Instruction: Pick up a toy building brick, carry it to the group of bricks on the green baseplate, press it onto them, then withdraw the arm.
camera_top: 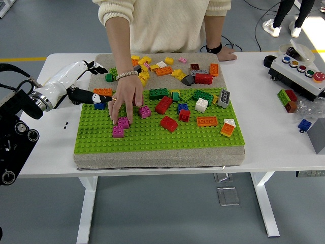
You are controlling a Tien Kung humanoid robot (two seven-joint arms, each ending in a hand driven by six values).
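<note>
1. At the left of the frame, the robot's left hand (84,81) is hovering over the upper-left corner of the green baseplate (152,137), its white forearm slanting in from the left edge. Its fingers are spread loosely, black tips pointing right, and they are grasping nothing.
2. The right arm is not showing anywhere in the frame.
3. A person in a cream sweater is standing at the far side of the table (279,142). One of the person's hands (125,96), a bead bracelet at the wrist, is reaching down over the baseplate, fingertips touching a magenta brick (123,122).
4. Two magenta bricks are sitting together left of centre on the baseplate: the touched one and a second magenta brick (118,132) just below it.
5. A third, pink brick (145,111) is lying just right of the person's fingers.
6. A heap of loose bricks (167,71), yellow, orange, red, green and grey, is lying across the upper part of the mat; too many are overlapping to count.
</note>
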